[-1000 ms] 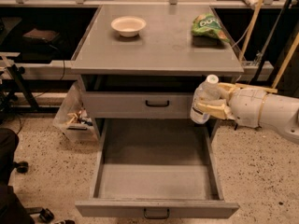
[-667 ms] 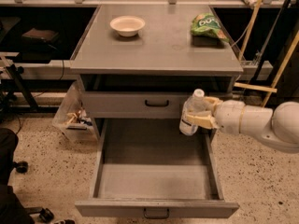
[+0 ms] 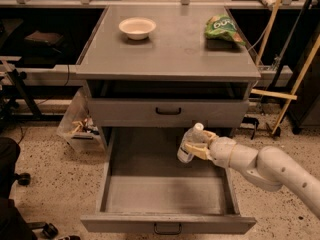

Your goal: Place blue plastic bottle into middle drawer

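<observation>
— Where's the clear blue-labelled plastic bottle [image 3: 190, 143]?
— Clenched in the cream two-finger gripper [image 3: 196, 149], tilted above the open grey metal middle drawer [image 3: 165, 196].
— Risk?
— Released this high, it may bounce and tumble out.

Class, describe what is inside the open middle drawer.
The middle drawer shows bare metal floor. The gripper, shut on the blue plastic bottle, hangs over its right rear, covering that patch; the back lies in shadow.
</observation>
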